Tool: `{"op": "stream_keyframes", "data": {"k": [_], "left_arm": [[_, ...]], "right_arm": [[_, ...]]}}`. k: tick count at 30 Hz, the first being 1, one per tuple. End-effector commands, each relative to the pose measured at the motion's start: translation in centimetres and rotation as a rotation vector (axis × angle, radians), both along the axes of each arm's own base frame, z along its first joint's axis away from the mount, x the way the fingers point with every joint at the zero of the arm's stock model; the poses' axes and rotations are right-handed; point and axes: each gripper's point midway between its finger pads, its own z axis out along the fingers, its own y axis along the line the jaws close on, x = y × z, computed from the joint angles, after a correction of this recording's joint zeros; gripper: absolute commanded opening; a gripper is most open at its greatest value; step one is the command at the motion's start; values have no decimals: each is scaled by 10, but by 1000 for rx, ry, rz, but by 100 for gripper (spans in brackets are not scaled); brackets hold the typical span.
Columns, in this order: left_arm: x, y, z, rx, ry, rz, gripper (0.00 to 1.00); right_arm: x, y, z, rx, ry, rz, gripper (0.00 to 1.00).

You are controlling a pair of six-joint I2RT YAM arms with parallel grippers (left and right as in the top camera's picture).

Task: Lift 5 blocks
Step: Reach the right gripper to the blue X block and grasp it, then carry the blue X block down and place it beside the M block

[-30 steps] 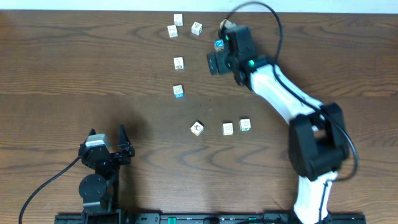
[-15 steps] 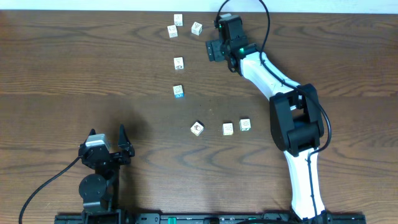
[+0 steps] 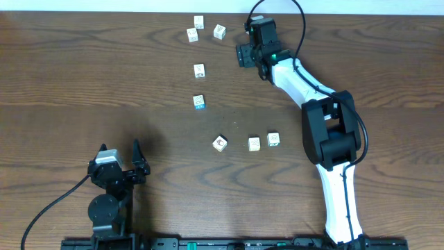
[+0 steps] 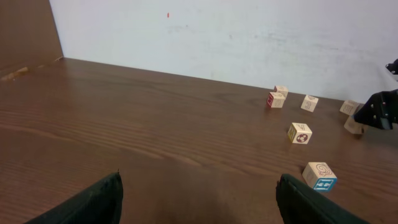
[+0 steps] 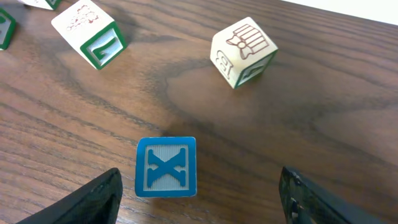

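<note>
Blue-X block (image 5: 165, 167) beneath right gripper (image 5: 199, 198) (fingers wide apart, empty), arm far outstretched.

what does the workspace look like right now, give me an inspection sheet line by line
surface: dark brown wooden table, bare wood, no spills seen
job's things: bright blue cube with a blue X lies flat between the right pincer's fingers, not gripped; cream cube with a light-blue side sits mid-table, alone
clutter: more cream printed cubes scattered about; nothing else seen
pincers: left pincer open, holding nothing, parked at the near edge; right pincer open, straddling the blue cube
cables: one black cable trails from the left pincer's camera, a second black cable loops over the right arm
surroundings: white wall behind the far table edge
</note>
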Motion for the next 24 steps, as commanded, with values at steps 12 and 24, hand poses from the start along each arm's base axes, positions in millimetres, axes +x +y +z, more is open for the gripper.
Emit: {"op": "stream_keyframes", "data": {"k": [12,24], "left_arm": [[-1,2,-17,-7,51,13,79],[-1,2,-17,-7,51,14,79]], "right_arm": [[0,12,-22,17,23,55,53],[2,21,-19,25,-2,67,33]]}}
